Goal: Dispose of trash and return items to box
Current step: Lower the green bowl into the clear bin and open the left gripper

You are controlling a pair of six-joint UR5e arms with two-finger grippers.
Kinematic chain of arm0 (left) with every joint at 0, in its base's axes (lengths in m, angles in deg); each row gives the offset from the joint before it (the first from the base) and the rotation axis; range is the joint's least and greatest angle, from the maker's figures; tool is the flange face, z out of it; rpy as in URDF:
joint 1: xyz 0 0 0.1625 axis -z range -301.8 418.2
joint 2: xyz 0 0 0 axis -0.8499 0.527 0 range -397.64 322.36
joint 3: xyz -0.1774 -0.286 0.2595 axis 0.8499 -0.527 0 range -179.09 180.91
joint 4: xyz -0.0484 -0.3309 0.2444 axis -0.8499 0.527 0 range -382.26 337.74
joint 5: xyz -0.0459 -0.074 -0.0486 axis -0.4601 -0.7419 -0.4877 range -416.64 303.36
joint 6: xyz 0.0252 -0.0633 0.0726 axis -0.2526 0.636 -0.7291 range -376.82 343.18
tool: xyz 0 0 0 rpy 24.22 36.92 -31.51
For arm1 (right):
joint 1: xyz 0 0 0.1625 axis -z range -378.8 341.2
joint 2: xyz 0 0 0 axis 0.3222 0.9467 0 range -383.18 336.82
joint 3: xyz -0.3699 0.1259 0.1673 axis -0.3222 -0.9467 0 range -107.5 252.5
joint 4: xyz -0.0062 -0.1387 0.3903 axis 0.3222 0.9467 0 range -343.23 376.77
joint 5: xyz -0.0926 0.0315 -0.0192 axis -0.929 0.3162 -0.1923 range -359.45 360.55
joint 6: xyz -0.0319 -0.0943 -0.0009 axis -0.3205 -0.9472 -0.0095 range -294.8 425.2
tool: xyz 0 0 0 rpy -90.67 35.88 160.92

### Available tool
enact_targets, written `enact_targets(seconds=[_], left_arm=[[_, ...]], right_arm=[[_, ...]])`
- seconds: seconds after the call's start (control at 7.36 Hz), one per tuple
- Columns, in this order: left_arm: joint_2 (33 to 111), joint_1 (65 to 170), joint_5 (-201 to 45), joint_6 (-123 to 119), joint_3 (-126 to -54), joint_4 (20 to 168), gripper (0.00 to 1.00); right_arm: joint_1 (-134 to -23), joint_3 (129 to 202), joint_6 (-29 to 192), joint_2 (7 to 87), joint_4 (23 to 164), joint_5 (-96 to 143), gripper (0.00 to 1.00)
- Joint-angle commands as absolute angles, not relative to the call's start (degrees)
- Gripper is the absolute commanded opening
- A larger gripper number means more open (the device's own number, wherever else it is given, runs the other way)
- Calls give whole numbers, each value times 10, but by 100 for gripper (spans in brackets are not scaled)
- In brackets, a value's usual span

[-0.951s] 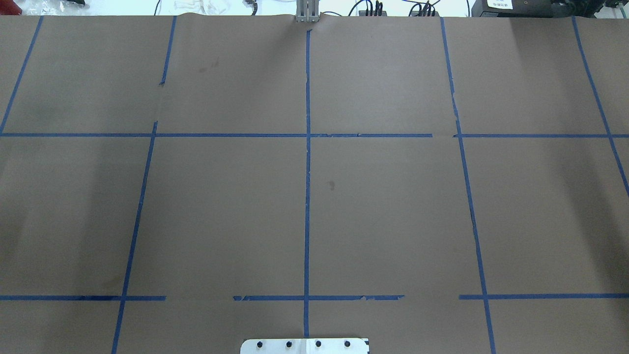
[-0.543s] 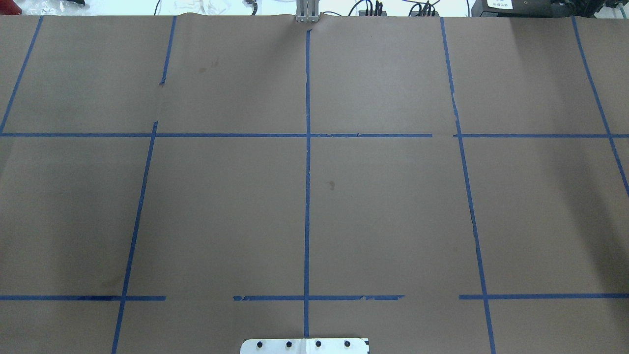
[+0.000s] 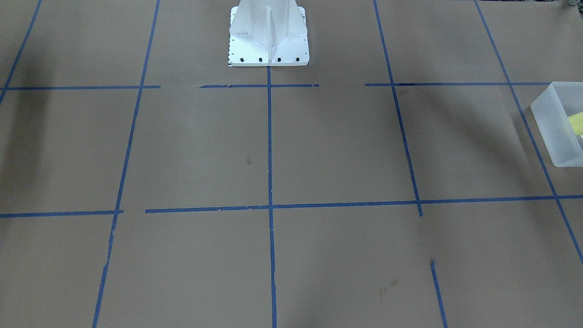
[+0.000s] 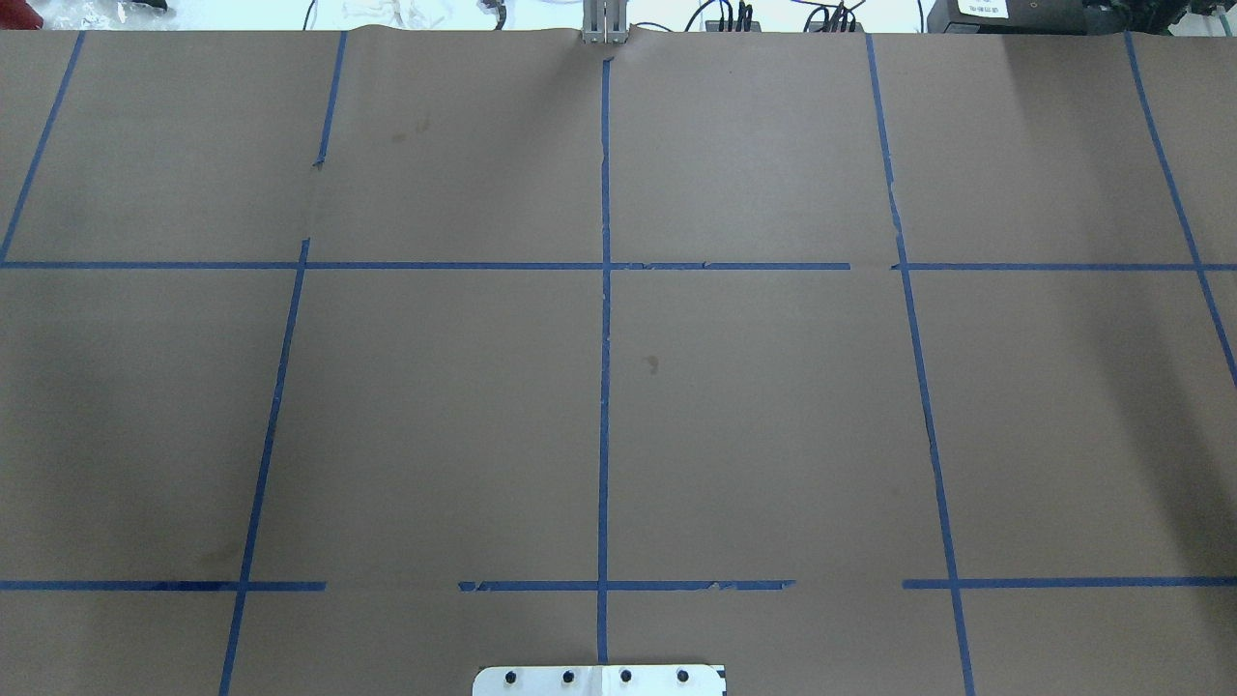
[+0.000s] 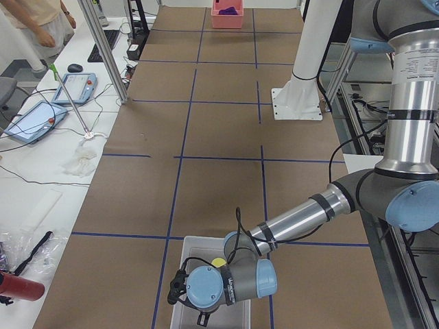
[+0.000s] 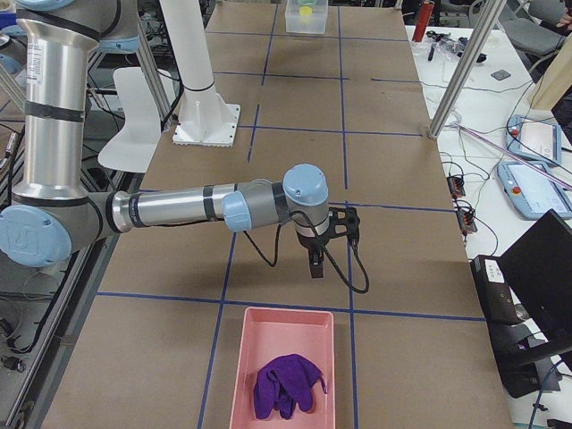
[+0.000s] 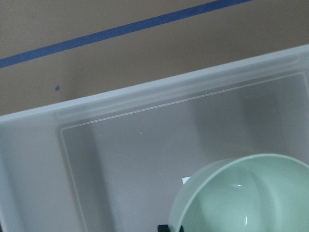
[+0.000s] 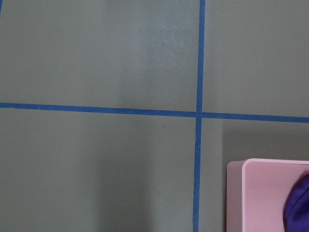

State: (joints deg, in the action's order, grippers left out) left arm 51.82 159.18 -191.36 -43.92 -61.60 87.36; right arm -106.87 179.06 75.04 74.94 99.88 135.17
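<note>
The frosted white box [image 7: 43,140] lies under my left wrist camera. The mint-green bowl [image 7: 251,198] is tilted over the box floor, its rim meeting a black fingertip [image 7: 164,227] at the view's bottom edge, so my left gripper looks shut on it. In the exterior left view my left gripper [image 5: 180,293] hangs in the box [image 5: 180,255], beside the yellow cup [image 5: 218,262]. The front view shows the box [image 3: 553,130] with the cup [image 3: 576,123] inside. My right gripper [image 6: 332,234] hovers over the paper beyond the pink tray; I cannot tell its state.
A pink tray [image 6: 246,357] holds a purple cloth [image 6: 286,386] and shows in the right wrist view [image 8: 253,193]. The white pedestal [image 3: 268,36] stands at the table's robot side. An operator, tablets and cables sit beside the table.
</note>
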Motion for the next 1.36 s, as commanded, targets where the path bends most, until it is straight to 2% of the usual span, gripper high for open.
enact_targets(seconds=[0.0,0.27,0.54,0.68,0.95,1.22], left_arm=[[516,1598,-1914,-439,-612,876,0],[504,1599,-1915,-439,-608,880,0],[505,1598,-1914,-436,-563,939,0],[506,1598,-1913,-435,-567,943,98],[510,1598,-1912,-434,-568,943,100],[505,1598,-1910,-410,-630,931,100]], right_arm=[[-1069,1810,750,768,998,1352,100],[-1069,1815,754,774,998,1352,100],[-1069,1816,755,774,998,1351,100],[-1069,1816,756,774,998,1351,100],[-1069,1816,757,774,998,1351,100],[-1067,1816,757,773,998,1351,100]])
